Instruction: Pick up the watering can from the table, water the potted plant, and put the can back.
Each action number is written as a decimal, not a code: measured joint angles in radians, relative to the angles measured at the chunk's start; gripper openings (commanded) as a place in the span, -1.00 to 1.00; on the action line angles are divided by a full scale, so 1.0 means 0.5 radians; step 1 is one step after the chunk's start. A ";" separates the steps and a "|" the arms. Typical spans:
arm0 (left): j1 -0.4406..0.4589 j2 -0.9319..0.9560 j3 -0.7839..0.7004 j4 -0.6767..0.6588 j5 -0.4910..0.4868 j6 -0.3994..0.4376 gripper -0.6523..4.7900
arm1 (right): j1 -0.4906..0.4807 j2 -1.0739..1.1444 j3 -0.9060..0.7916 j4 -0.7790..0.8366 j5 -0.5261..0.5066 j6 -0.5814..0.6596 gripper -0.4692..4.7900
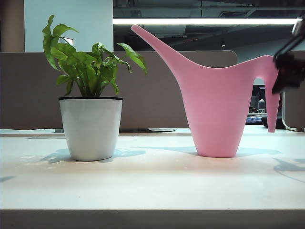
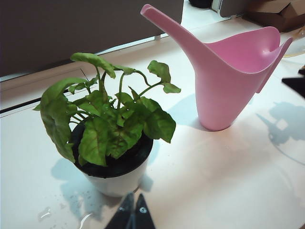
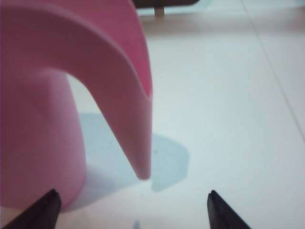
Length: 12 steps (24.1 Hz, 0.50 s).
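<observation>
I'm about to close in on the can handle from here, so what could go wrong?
1. The right end effector is open, with the hooked handle between its fingertips but apart; the handle tapers, so a low grip may slip.
2. The watering can stands tall on the table; a nudge could tip it.
3. Its spout points toward the potted plant and may brush leaves when lifted.

Setting: open-plan office
Evidence: grey-brown partition wall [image 1: 157,90] behind off-white table [image 1: 152,186]; ceiling strip light [image 1: 205,21]; cardboard box [image 2: 276,12] on table
</observation>
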 measured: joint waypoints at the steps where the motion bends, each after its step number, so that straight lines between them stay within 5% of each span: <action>1: 0.000 0.000 0.000 0.005 0.000 0.000 -0.78 | 0.003 0.042 -0.002 0.022 -0.002 0.000 0.83; 12: 0.000 0.000 0.000 0.008 0.000 0.000 -0.78 | 0.020 0.494 0.006 0.690 -0.047 0.000 0.83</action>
